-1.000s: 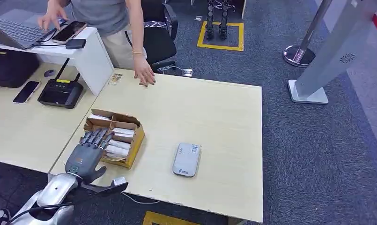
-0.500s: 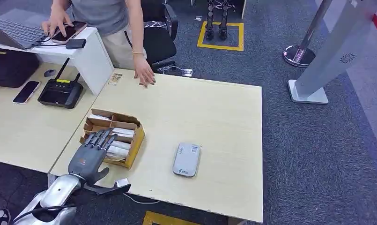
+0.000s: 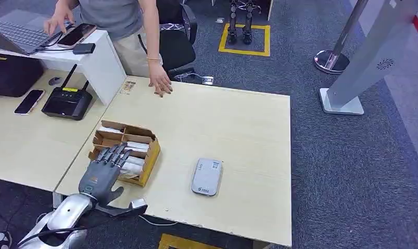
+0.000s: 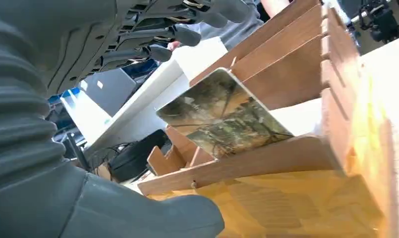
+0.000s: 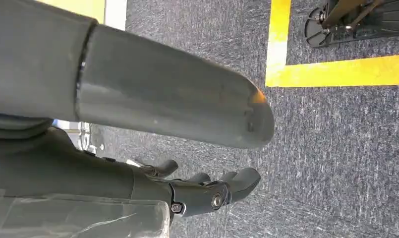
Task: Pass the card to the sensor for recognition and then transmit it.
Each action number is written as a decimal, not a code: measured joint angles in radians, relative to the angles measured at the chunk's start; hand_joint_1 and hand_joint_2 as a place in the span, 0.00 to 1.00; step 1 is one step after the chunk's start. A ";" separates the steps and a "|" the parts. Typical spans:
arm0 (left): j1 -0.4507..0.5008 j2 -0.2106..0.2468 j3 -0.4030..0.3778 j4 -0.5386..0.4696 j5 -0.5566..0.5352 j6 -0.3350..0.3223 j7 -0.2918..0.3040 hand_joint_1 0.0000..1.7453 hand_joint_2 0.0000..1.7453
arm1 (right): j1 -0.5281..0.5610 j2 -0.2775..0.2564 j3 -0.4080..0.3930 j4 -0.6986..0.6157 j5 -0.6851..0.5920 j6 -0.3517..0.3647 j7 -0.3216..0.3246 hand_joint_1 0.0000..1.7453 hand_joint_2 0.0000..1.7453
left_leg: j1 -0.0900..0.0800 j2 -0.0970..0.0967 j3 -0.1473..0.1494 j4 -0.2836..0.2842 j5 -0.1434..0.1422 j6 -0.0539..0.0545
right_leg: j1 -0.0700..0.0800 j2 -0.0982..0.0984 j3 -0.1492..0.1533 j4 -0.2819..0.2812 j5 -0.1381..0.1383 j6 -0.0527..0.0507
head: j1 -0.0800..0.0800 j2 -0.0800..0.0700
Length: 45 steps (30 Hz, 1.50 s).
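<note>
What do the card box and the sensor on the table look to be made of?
The box looks like plain brown cardboard: matte, with thin folded flaps and dividers. The sensor looks like moulded plastic, light grey with a slight sheen and rounded corners; metal cannot be ruled out.

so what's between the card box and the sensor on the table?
Nothing: in the head view the tabletop between the card box and the sensor is bare. The left hand reaches over the box from the near side.
</note>
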 joint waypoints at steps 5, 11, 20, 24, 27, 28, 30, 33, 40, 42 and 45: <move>-0.003 -0.006 -0.015 0.000 -0.001 0.000 0.000 0.00 1.00 | 0.000 0.000 0.000 0.000 0.006 0.000 0.000 0.00 0.00 | 0.000 0.000 0.000 0.000 0.000 0.000 | 0.000 0.000 0.000 0.000 0.000 0.000 | 0.000 0.000; -0.016 -0.016 -0.041 0.003 -0.010 0.000 -0.003 0.05 1.00 | 0.000 0.000 0.000 0.000 0.010 0.000 0.002 0.00 0.00 | 0.000 0.000 0.000 0.000 0.000 0.000 | 0.000 0.000 0.000 0.000 0.000 0.000 | 0.000 0.000; -0.021 -0.022 -0.056 0.006 -0.011 -0.016 0.002 1.00 1.00 | 0.000 0.000 0.000 0.000 0.014 0.000 0.008 0.00 0.00 | 0.000 0.000 0.000 0.000 0.000 0.000 | 0.000 0.000 0.000 0.000 0.000 0.000 | 0.000 0.000; -0.022 -0.022 -0.060 0.006 -0.011 -0.025 0.011 1.00 1.00 | 0.000 0.000 0.000 0.000 0.014 0.000 0.010 0.00 0.00 | 0.000 0.000 0.000 0.000 0.000 0.000 | 0.000 0.000 0.000 0.000 0.000 0.000 | 0.000 0.000; -0.028 -0.022 -0.062 0.006 -0.009 -0.033 0.012 1.00 1.00 | 0.000 0.000 0.000 0.000 0.014 -0.003 0.011 0.00 0.00 | 0.000 0.000 0.000 0.000 0.000 0.000 | 0.000 0.000 0.000 0.000 0.000 0.000 | 0.000 0.000; -0.029 -0.022 -0.062 0.006 -0.008 -0.035 0.013 1.00 1.00 | 0.000 0.000 0.000 0.000 0.014 -0.003 0.011 0.00 0.00 | 0.000 0.000 0.000 0.000 0.000 0.000 | 0.000 0.000 0.000 0.000 0.000 0.000 | 0.000 0.000; -0.035 -0.022 -0.062 0.006 -0.006 -0.036 0.013 1.00 1.00 | 0.000 0.000 0.000 0.000 0.014 -0.005 0.011 0.00 0.00 | 0.000 0.000 0.000 0.000 0.000 0.000 | 0.000 0.000 0.000 0.000 0.000 0.000 | 0.000 0.000; -0.041 -0.022 -0.062 0.006 -0.002 -0.042 0.013 1.00 1.00 | 0.000 0.000 0.000 0.000 0.016 -0.006 0.011 0.00 0.00 | 0.000 0.000 0.000 0.000 0.000 0.000 | 0.000 0.000 0.000 0.000 0.000 0.000 | 0.000 0.000; -0.050 -0.022 -0.063 0.009 -0.003 -0.045 0.013 1.00 1.00 | 0.000 0.000 0.000 0.000 0.024 -0.007 0.011 0.00 0.00 | 0.000 0.000 0.000 0.000 0.000 0.000 | 0.000 0.000 0.000 0.000 0.000 0.000 | 0.000 0.000; -0.051 -0.022 -0.063 0.010 -0.014 -0.045 0.019 1.00 1.00 | 0.000 0.000 0.000 0.000 0.027 -0.008 0.013 0.00 0.00 | 0.000 0.000 0.000 0.000 0.000 0.000 | 0.000 0.000 0.000 0.000 0.000 0.000 | 0.000 0.000; -0.053 -0.022 -0.065 0.010 -0.037 -0.042 0.032 1.00 1.00 | 0.000 0.000 0.000 0.000 0.030 -0.007 0.014 0.00 0.00 | 0.000 0.000 0.000 0.000 0.000 0.000 | 0.000 0.000 0.000 0.000 0.000 0.000 | 0.000 0.000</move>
